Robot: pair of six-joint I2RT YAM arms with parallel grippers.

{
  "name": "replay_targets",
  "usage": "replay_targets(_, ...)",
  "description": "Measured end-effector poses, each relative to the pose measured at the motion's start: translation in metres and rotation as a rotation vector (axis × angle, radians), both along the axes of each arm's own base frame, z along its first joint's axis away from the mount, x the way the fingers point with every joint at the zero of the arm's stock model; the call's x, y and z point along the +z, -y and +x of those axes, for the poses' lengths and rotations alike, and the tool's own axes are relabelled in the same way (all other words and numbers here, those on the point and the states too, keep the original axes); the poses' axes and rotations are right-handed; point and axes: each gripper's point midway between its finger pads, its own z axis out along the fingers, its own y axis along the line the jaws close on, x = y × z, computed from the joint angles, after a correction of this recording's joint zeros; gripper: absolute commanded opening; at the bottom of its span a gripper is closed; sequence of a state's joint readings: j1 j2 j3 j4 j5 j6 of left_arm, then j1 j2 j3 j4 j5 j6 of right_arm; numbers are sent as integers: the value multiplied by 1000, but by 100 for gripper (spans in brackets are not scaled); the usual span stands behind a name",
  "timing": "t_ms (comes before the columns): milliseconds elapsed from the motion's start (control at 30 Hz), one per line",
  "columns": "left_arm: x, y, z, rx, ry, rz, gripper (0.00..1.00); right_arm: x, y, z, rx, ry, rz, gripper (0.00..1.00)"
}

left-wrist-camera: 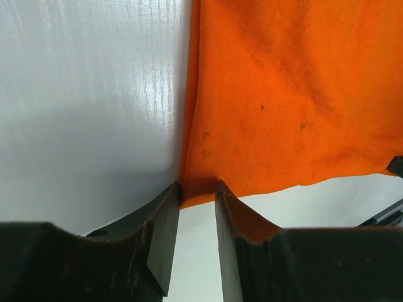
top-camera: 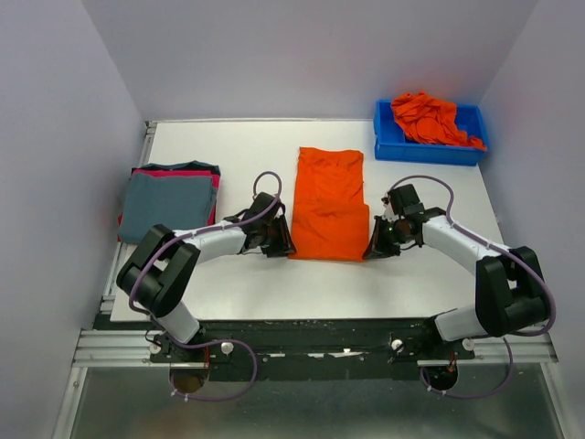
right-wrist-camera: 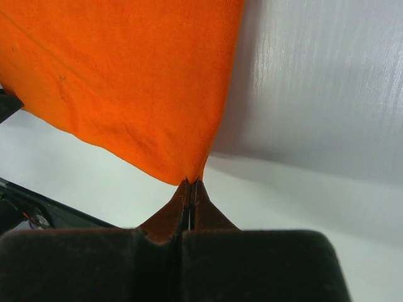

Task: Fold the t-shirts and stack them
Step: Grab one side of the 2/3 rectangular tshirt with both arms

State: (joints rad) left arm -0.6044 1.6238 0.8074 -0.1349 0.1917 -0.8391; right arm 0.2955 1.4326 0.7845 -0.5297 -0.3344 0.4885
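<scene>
Since finished shirts need to sit clear of the work area, the folded grey-blue cloth t-shirt (top-camera: 169, 199) lies on the red-pink cloth t-shirt (top-camera: 178, 172) at the left edge of the white table (top-camera: 228, 274). Left gripper (left-wrist-camera: 197, 195) is at the near-left corner of the bright orange cloth t-shirt (top-camera: 329, 197). Its jaws are a narrow slot apart, with the corner at the tips but not pinched. That shirt lies flat mid-table as a long strip. Right gripper (right-wrist-camera: 191, 184) has the near-right corner clamped, jaws pressed together on the cloth. Both at the near hem looks like set-up to fold it away from the arms; left must close first. Far right, the blue plastic bin (top-camera: 420, 153) holds crumpled orange t-shirts (top-camera: 428, 119), likely the queue.
</scene>
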Motion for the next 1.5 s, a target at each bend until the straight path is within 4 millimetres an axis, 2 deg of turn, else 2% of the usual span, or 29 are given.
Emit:
replay_targets(267, -2, 0, -1, 4, 2, -4, 40, 0, 0, 1, 0, 5, 2, 1)
replay_targets(433, -2, -1, -1, 3, 2, -2, 35, 0, 0, 1, 0, 5, 2, 1)
replay_targets(567, -3, -2, -1, 2, 2, 3, 34, 0, 0, 1, 0, 5, 2, 1)
replay_targets(633, -3, -2, -1, 1, 2, 5, 29, 0, 0, 1, 0, 5, 2, 1)
replay_targets(733, -5, -2, -2, -2, 2, 5, 28, 0, -1, 1, 0, 4, 2, 1)
replay_targets(833, -6, 1, -1, -9, 5, -11, 15, -1, -1, 1, 1, 2, 5, 1)
replay_targets(900, -7, 6, 1, -18, 5, -28, 0, -1, -1, 1, 2, 0, 5, 1)
replay_targets(1067, -4, 12, 2, -38, 16, -48, 0, -1, -2, 1, 2, 0, 7, 1)
replay_targets(1233, -3, 0, -4, -36, 19, 9, 0, 6, -3, 1, 4, 19, 19, 1)
replay_targets(1333, 4, -10, -13, -45, 11, 41, 0, 17, -3, 0, 5, 56, 32, 1)
replay_targets(1500, 37, -16, -24, -57, 64, 13, 0, 39, -1, -8, 8, 110, 51, 1)
